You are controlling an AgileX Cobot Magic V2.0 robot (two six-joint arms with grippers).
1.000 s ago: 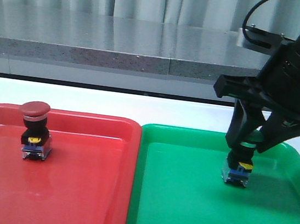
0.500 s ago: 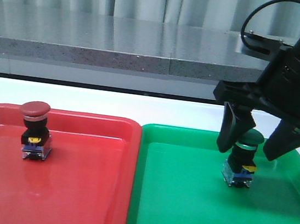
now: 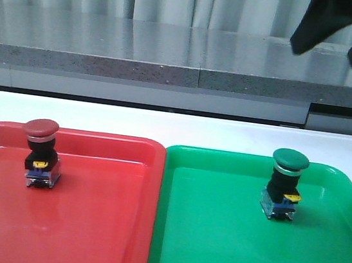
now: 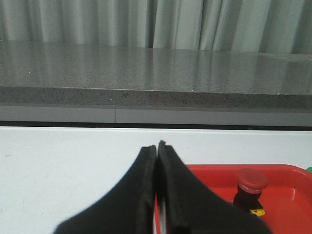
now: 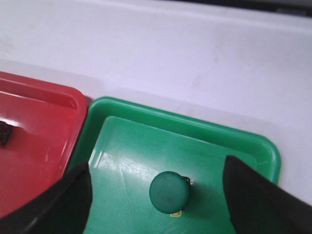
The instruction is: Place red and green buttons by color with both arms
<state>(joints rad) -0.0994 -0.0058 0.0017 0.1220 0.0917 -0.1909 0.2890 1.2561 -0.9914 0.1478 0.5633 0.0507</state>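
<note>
**Supervisor:** Where are the buttons?

**Me:** The green button (image 3: 286, 185) stands upright in the green tray (image 3: 212, 253), toward its far side, touching nothing. The red button (image 3: 40, 152) stands upright in the red tray (image 3: 99, 225), also toward the far side. The trays sit side by side on the white table (image 3: 164, 125), rims touching or nearly so. By colour, I judge both are sorted.

**Supervisor:** And the grippers?

**Me:** The right gripper (image 3: 332, 32) hangs high above the green tray, fingers (image 5: 58, 204) spread wide, holding nothing; its wrist camera looks down at a slant on the green cap between them. The left gripper (image 4: 157, 195) shows only in its own wrist camera: fingers pressed together with nothing between them, well above the table, near the red tray's edge.

**Supervisor:** What could go wrong from here?

**Me:** Mostly knocks, I think. Both buttons are top-heavy on small bases, so a jolt to a tray could topple one. The left arm worries me less: it sits well above the red tray's rim, and a sideways swing should clear it. The right is well clear; only dropping straight down again would risk the green cap.
</note>
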